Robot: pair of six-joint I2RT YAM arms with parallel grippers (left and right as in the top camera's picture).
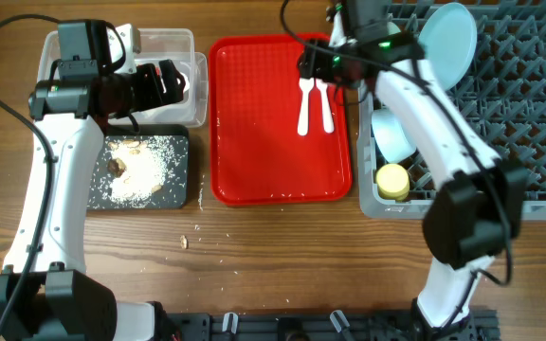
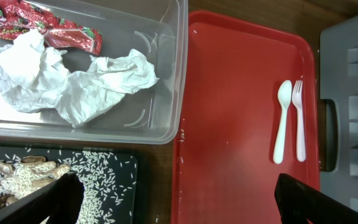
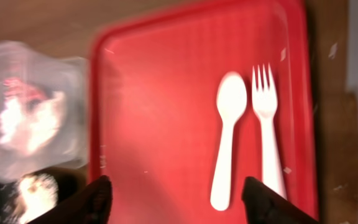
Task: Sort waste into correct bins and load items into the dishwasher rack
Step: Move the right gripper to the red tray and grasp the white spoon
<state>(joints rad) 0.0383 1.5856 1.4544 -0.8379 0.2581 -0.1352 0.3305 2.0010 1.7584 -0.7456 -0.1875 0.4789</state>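
A white spoon and fork lie side by side on the red tray; they also show in the right wrist view as spoon and fork. My right gripper hangs open and empty above their heads. My left gripper is open and empty over the clear tub, which holds the red wrapper and white tissue. Rice with brown bits lies in the black tray. The plate, a bowl and the yellow cup stand in the grey rack.
A few rice grains lie on the wooden table in front of the black tray. The rack's handle side sits close against the red tray's right edge. My right arm reaches across the rack's left part.
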